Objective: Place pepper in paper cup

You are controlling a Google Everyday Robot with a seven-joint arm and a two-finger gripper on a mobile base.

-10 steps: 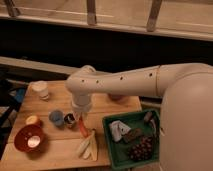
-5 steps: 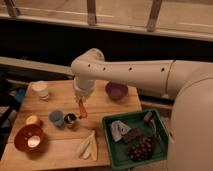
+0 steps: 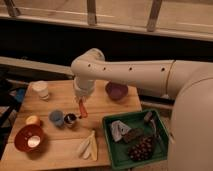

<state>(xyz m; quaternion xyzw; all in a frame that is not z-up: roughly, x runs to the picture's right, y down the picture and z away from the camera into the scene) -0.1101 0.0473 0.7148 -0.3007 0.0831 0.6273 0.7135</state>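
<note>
The pepper (image 3: 81,109) is slim and orange-red. It hangs nearly upright from my gripper (image 3: 80,100), above the wooden table (image 3: 100,112), just right of the metal cup. My gripper is shut on its upper end, below the white wrist. The paper cup (image 3: 40,90) is white and stands upright at the table's far left, well to the left of the gripper.
A small blue cup (image 3: 56,117) and a shiny dark metal cup (image 3: 70,119) stand just below-left of the pepper. There is also an orange bowl (image 3: 28,138), a small yellow item (image 3: 33,120), pale yellow strips (image 3: 88,146), a purple bowl (image 3: 116,90) and a green tray (image 3: 161,132) holding several items.
The pepper has been lifted off the table near the yellow strips and carried up and back. The arm has swung away from the front of the table.
</note>
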